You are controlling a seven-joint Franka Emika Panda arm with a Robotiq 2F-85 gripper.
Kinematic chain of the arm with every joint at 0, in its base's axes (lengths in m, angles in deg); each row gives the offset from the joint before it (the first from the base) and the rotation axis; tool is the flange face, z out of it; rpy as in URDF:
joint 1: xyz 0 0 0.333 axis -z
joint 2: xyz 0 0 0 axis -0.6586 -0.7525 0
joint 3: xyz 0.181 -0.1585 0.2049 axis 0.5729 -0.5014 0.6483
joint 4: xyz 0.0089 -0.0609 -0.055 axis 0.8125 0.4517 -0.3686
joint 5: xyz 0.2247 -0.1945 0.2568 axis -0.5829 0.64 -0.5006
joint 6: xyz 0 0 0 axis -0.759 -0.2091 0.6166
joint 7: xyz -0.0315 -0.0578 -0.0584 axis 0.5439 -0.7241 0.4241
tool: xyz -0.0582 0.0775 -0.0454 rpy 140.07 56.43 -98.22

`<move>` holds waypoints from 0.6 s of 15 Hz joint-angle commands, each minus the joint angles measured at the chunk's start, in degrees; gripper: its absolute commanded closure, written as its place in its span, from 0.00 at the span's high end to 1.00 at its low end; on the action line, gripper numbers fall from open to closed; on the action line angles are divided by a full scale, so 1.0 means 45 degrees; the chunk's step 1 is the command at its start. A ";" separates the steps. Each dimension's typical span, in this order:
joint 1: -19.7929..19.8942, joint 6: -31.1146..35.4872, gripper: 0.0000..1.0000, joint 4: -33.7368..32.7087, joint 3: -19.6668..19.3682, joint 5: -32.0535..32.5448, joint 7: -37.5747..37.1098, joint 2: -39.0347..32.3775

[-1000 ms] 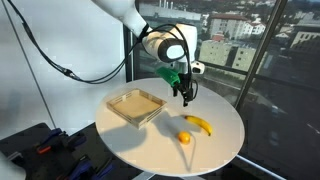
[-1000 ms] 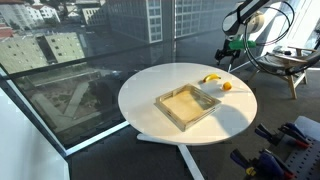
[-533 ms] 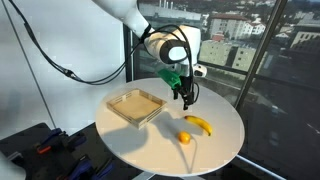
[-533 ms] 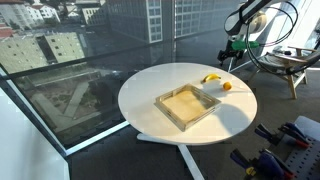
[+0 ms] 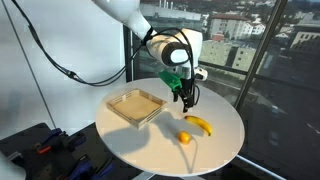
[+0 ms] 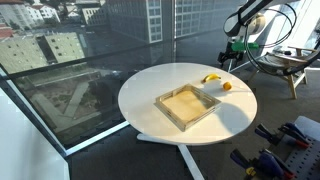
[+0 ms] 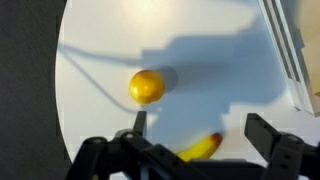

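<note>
Small move only. In an exterior view the gripper [image 5: 188, 99] has crept down a touch and then nudged sideways, and the wrist went with it. The gap to the banana [image 5: 200, 124] and orange [image 5: 185, 137] below it is slightly smaller. From the farther exterior camera the shift is too small to see.

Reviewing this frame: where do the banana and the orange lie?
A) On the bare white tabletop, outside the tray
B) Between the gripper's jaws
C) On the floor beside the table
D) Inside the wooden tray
A: in an exterior view the banana and the orange rest on the round white table, apart from the wooden tray, and the open gripper above them holds nothing.
</note>
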 commanded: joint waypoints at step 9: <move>0.0572 -0.0363 1.00 -0.1489 0.0018 -0.0315 -0.0093 -0.1289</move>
